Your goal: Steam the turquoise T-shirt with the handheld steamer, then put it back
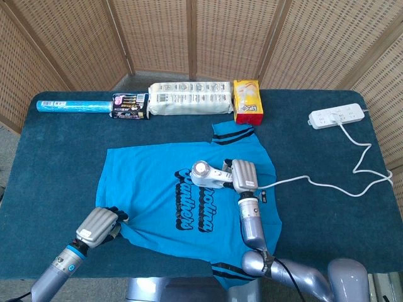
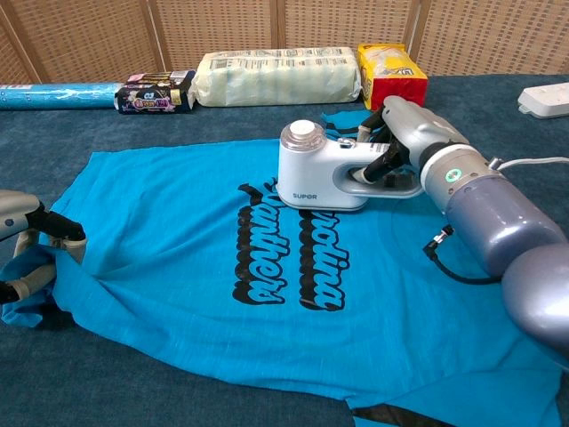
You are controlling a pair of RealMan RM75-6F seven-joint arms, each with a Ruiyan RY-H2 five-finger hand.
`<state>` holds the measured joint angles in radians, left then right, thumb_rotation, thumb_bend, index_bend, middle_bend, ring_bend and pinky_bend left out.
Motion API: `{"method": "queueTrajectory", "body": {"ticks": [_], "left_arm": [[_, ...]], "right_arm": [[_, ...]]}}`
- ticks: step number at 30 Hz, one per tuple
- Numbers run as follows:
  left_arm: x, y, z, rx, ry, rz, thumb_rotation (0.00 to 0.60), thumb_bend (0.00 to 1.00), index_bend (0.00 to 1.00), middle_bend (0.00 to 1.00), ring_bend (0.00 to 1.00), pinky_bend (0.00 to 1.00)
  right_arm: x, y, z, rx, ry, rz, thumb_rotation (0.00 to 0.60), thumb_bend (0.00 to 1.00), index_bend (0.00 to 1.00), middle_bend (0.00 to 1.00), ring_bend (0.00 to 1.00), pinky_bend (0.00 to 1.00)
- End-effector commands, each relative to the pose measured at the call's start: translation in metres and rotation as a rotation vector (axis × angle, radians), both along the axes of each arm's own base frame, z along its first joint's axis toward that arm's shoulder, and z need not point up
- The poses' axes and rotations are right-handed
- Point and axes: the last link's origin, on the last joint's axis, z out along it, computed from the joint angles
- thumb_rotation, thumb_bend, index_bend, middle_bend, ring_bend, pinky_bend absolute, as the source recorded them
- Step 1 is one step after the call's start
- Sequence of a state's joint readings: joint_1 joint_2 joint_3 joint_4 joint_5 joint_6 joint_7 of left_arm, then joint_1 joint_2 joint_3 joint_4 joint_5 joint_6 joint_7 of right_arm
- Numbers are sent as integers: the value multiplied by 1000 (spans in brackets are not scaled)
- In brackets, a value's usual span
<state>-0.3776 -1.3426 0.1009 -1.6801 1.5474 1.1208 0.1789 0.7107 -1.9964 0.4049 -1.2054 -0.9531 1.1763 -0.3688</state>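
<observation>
The turquoise T-shirt (image 1: pixel 157 189) (image 2: pixel 178 258) lies flat on the dark blue table, black lettering across its chest. My right hand (image 1: pixel 243 176) (image 2: pixel 404 133) grips the handle of the white handheld steamer (image 1: pixel 211 174) (image 2: pixel 320 173), which rests on the shirt at the top of the lettering. Its white cord (image 1: pixel 327 186) runs right to the power strip (image 1: pixel 337 116). My left hand (image 1: pixel 99 228) (image 2: pixel 27 253) holds the shirt's hem corner at the near left, bunching the cloth there.
Along the table's far edge lie a blue roll (image 1: pixel 72 106), a dark packet (image 1: pixel 130 106), a white pack of rolls (image 1: pixel 189 99) and a yellow-red packet (image 1: pixel 247 100). The wicker screen (image 1: pixel 189 38) stands behind the table.
</observation>
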Motion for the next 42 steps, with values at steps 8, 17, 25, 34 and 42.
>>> {"method": "queueTrajectory", "body": {"ticks": [8,17,25,34,42], "left_arm": [[1,-1,0,0,-2,-9,600,542,564,548,453,559],[1,-2,0,-1,-2,-11,600,543,563,549,453,559],[1,-2,1,2,1,-9,600,543,563,548,453,559],[2,-1,-2,-2,-1,-11,600,542,563,548,453,559],[-1,-1,-1,1,2,1,600,542,563,548,453,559]], "right_arm": [[-10,16,5,40,-1,-9,600,344,764,775,831,794],[-23,24,4,49,-2,-24,600,343,764,775,831,778],[-37,24,6,35,19,-33,600,339,764,775,818,765],[-41,20,7,32,26,-31,600,334,764,773,805,758],[-28,10,8,20,48,5,600,334,764,773,804,757]]}}
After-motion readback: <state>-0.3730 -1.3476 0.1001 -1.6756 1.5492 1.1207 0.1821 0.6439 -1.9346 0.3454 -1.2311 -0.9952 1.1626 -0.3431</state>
